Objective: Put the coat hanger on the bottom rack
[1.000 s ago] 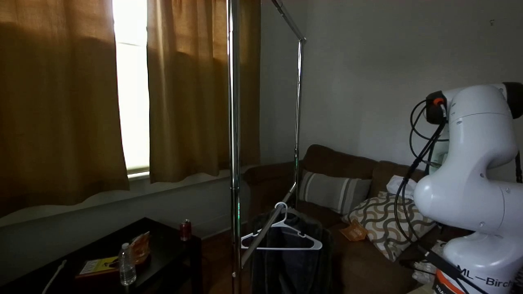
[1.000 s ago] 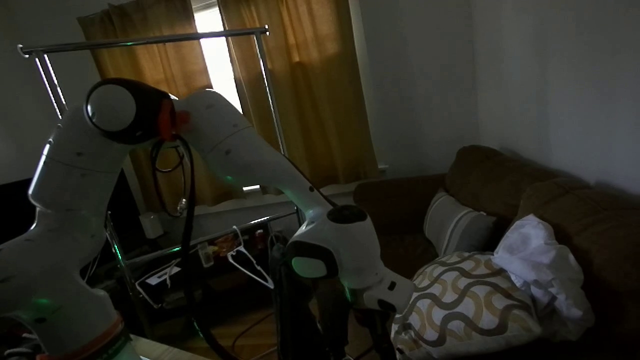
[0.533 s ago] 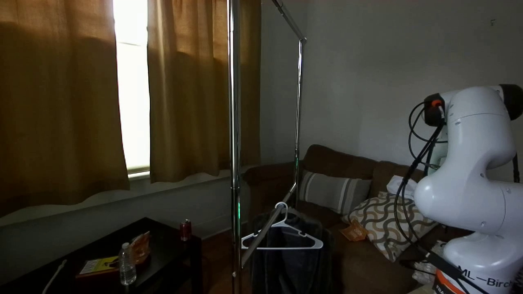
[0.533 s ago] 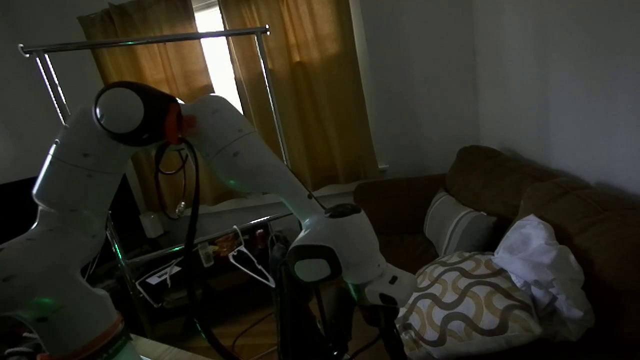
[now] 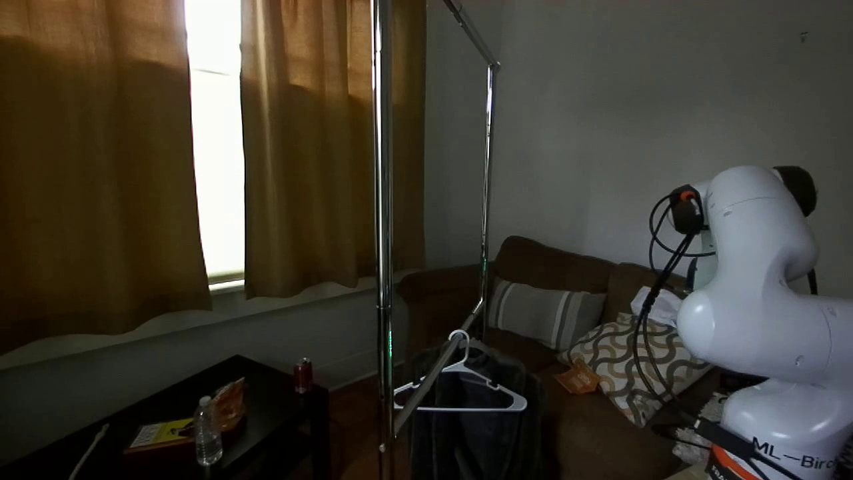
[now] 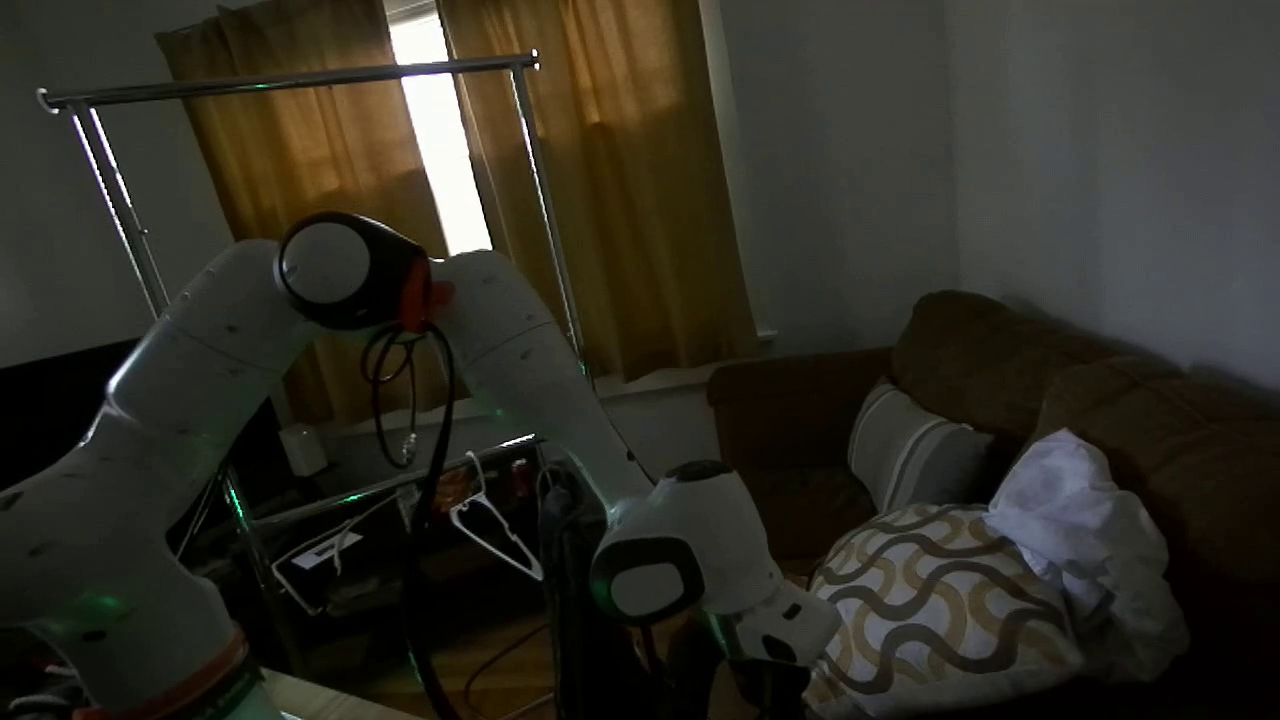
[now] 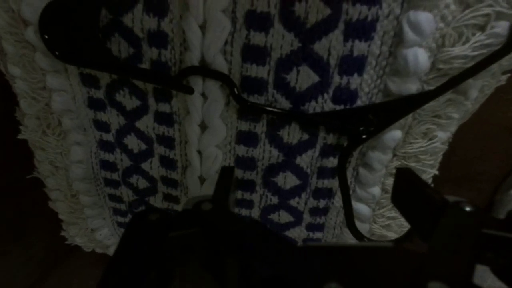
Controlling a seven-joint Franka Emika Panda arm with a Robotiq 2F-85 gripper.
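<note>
A pale whitish coat hanger [image 5: 473, 409] hangs by its hook from the bottom rack [image 5: 433, 373], the low silver bar. Both also show in an exterior view: the pale hanger [image 6: 488, 500] and the bottom rack [image 6: 340, 497]. In the wrist view a black clothes hanger [image 7: 362, 122] lies over a patterned woven cloth or cushion [image 7: 210, 120]. My gripper [image 7: 315, 170] is open there. The black hanger's hook curves down between the spread fingers, nearer the right finger. The gripper [image 6: 775, 685] is dark and low in an exterior view, its fingertips unclear. In the other exterior picture it is hidden.
A dark garment [image 5: 480, 440] hangs on the bottom rack by the pale hanger. A brown couch [image 6: 800, 420] holds a wavy-patterned pillow [image 6: 940, 600], a striped pillow [image 6: 910, 450] and white cloth [image 6: 1080, 560]. A black table [image 5: 266, 380] carries a bottle [image 5: 208, 433] and a can [image 5: 302, 377].
The arm's elbow has lowered and moved forward, and the wrist with the gripper has sunk lower beside the wavy-patterned pillow. The pale hanger stays on the bottom rack.
</note>
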